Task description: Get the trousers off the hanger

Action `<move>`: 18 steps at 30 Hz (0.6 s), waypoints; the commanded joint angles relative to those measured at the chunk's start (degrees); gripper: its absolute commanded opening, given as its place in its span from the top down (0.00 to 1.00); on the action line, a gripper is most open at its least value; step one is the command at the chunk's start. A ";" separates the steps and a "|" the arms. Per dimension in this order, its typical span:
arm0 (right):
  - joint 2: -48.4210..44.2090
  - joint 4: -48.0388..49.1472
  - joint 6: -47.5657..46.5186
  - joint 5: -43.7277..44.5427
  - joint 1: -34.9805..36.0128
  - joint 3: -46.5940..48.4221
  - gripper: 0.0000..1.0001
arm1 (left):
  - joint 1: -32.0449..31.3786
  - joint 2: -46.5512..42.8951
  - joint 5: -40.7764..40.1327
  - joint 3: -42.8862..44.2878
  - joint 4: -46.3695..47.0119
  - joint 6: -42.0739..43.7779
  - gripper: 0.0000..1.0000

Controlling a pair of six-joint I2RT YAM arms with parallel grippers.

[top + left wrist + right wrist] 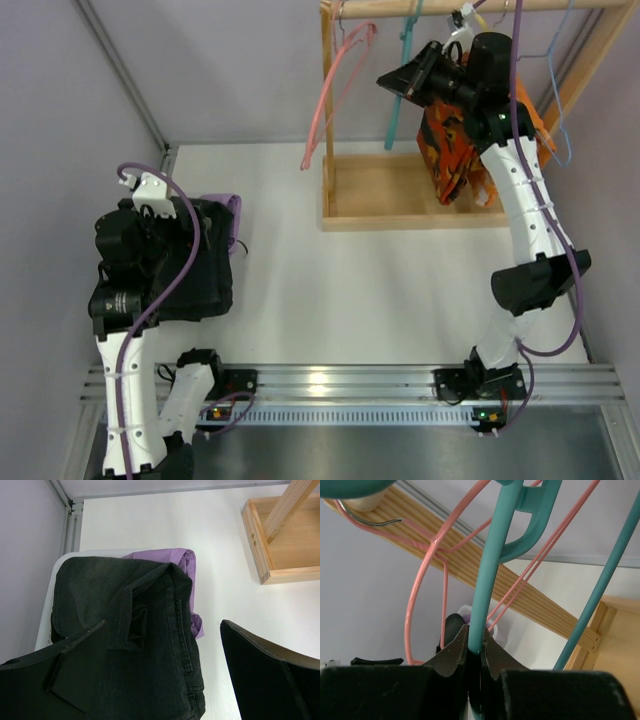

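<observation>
One pair of dark trousers (110, 595) lies crumpled on top of a white basket (61, 567) near the left edge of the table (150, 525), off any hanger. One purple garment (184, 562) shows from under it on the side towards the table's middle. The left gripper (162, 623) hangs well above the trousers, its jaws spread wide with nothing between them.

One teal hanger (487, 580) hangs bare from the rail of the single wooden rack (420, 215), which stands at the far right corner of the table. The right gripper (475, 647) is raised to it, jaws pinched tight on one straight bar of that hanger.

One pink wire hanger (445, 595), also bare, hangs just beside the teal one, on the side nearer the table's left edge. One pale blue wire hanger (560, 105) hangs at the rack's right end. Between teal and blue hangs one orange patterned garment (450, 160), partly hidden behind the right arm
</observation>
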 commanded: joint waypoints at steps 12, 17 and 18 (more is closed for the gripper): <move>4.86 2.42 -5.69 -0.14 4.04 6.12 1.00 | -0.06 -1.45 0.05 -1.62 0.93 -2.61 0.02; 6.08 2.86 -6.05 0.38 4.84 6.47 1.00 | -0.06 -1.54 0.13 -1.70 0.93 -2.61 0.02; 6.26 2.95 -6.14 0.47 5.10 6.56 1.00 | -0.06 -1.54 0.13 -1.79 0.93 -2.69 0.02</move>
